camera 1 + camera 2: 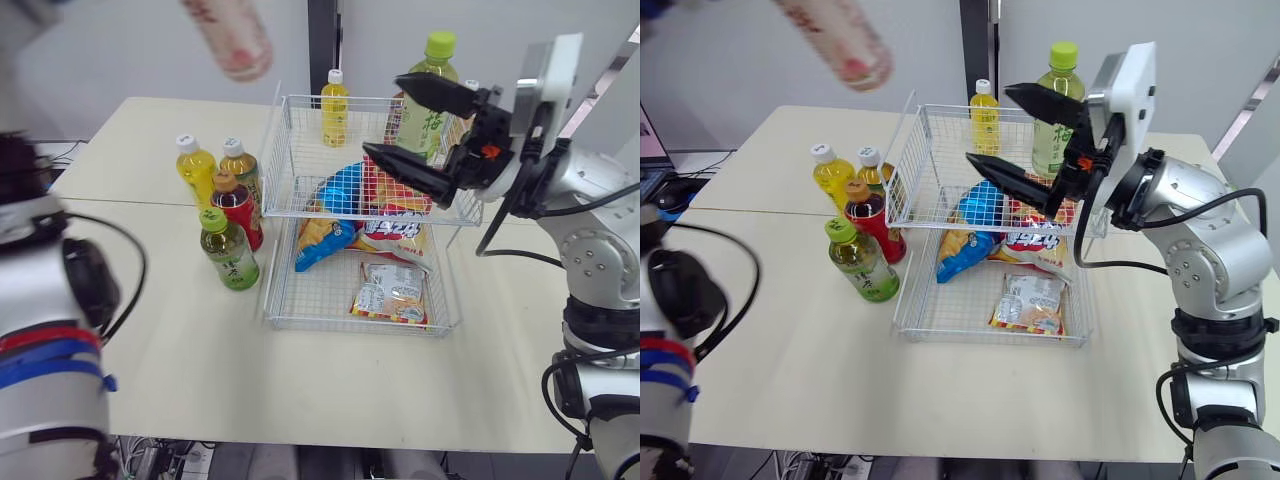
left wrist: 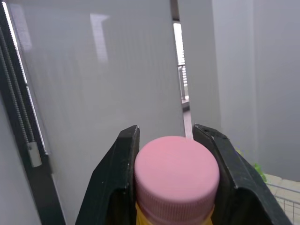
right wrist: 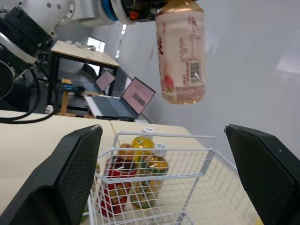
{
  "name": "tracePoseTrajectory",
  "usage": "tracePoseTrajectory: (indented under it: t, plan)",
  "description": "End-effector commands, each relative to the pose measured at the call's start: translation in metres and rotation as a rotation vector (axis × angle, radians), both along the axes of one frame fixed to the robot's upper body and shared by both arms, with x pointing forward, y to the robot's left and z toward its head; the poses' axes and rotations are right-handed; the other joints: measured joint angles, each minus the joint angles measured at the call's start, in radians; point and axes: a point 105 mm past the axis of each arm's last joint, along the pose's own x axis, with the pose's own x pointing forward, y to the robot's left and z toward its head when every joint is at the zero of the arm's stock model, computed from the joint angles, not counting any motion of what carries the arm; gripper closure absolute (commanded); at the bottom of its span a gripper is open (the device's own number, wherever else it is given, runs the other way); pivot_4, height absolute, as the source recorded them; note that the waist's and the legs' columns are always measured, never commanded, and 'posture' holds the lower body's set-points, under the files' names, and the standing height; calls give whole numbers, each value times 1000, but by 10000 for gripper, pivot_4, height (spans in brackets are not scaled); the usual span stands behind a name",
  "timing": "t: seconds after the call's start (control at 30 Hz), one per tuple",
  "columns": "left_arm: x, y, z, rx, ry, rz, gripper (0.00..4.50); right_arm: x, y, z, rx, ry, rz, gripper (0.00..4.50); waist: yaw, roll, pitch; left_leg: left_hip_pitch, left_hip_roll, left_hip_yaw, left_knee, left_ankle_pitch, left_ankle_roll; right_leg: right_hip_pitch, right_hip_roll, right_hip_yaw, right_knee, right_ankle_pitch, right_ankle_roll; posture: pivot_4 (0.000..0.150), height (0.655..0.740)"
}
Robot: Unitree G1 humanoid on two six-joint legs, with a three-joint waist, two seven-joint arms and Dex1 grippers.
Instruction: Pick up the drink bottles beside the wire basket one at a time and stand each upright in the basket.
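High above the table's far left, my left gripper (image 2: pixel 167 135) is shut on the pink cap of a peach-coloured drink bottle (image 1: pixel 230 35), which hangs below it (image 3: pixel 180 51). To the left of the wire basket (image 1: pixel 272 212), a yellow bottle (image 1: pixel 195 166), a white-capped tea bottle (image 1: pixel 241 164), a red bottle (image 1: pixel 238 207) and a green bottle (image 1: pixel 229 251) stand upright. A small yellow bottle (image 1: pixel 334 108) and a tall green tea bottle (image 1: pixel 428 92) stand in the basket's upper tier. My right gripper (image 1: pixel 383 115) hovers over that tier, open and holding nothing.
Several snack bags (image 1: pixel 385 225) lie in the basket, one of them a flat packet (image 1: pixel 392 293) in the lower tier. The near half of the cream table (image 1: pixel 300 380) is bare. A laptop (image 3: pixel 133 96) sits on another desk behind.
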Motion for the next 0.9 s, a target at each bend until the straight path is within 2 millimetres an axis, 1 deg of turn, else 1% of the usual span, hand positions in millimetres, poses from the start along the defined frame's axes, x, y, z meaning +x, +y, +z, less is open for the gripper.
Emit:
tracePoseTrajectory:
  t: [0.03, 0.07, 0.13, 0.2, 0.23, 0.3, 0.4, 0.43, 0.7, 0.87, 0.9]
  plan:
    - [7, -25, 13, 2, -57, -38, 31041, -10, -11, 10, 16, -64, -75, 0, 0, 0, 0, 0, 0, 0, 0, 0, 0, 0, 0, 0, 0, 0, 0, 1500, 7400]
    - [13, -34, 9, 8, -48, -51, 31041, -11, -12, 10, 14, -65, -89, 0, -4, 1, 0, 0, 0, 1, 0, 0, 0, 0, 0, 0, 0, 0, 0, 1500, 7400]
    - [27, -57, -4, 31, -15, -81, 31041, -13, -17, 8, 10, -66, -126, 0, -11, 1, 1, 0, 0, 1, 0, 0, 0, -1, 0, 1, 0, 0, 0, 1500, 7400]
    - [35, -72, -13, 49, 2, -97, 31041, -15, -19, 7, 8, -67, -151, 0, -15, 1, 1, -1, 0, 2, 0, 0, 0, -2, 0, 2, -1, 0, 0, 1500, 7400]
    - [37, -75, -16, 51, 8, -105, 31041, -16, -19, 7, 8, -67, -158, 0, -17, 1, 1, -1, 0, 2, -1, 0, 0, -2, 0, 2, -1, 0, 0, 1500, 7400]
    - [43, -90, -28, 83, 25, -123, 31041, -18, -22, 6, 11, -69, -181, 0, -21, 2, 1, -4, 0, 3, -1, 0, 0, -6, 1, 3, 0, 0, 0, 1500, 7400]
    - [50, -104, -44, 121, 48, -142, 31041, -20, -24, 5, 13, -67, -211, 0, -22, 2, 1, -13, 0, 3, 1, 0, 0, -16, 1, 3, 4, 0, 0, 1500, 7400]
    - [53, -108, -49, 126, 59, -148, 31041, -21, -25, 4, 14, -65, -220, 0, -20, 2, 1, -14, 0, 3, 1, 0, 0, -16, 1, 3, 3, 0, 0, 1500, 7400]
    - [62, -125, -65, 134, 93, -169, 31041, -22, -28, 2, 10, -58, -257, 0, -14, 2, 1, -15, -1, 3, 1, 0, 0, -16, 0, 3, 2, 0, 0, 1500, 7400]
    - [63, -131, -66, 122, 96, -182, 31041, -22, -26, 3, 8, -54, -255, 0, -13, 2, 1, -15, -1, 2, 1, 0, 0, -16, 0, 3, 3, 0, 0, 1500, 7400]
    - [62, -131, -65, 119, 93, -185, 27541, -22, -26, 3, 7, -52, -253, 0, -13, 2, 1, -15, -1, 2, 1, 0, 0, -16, 0, 3, 3, 0, 0, 1500, 7400]
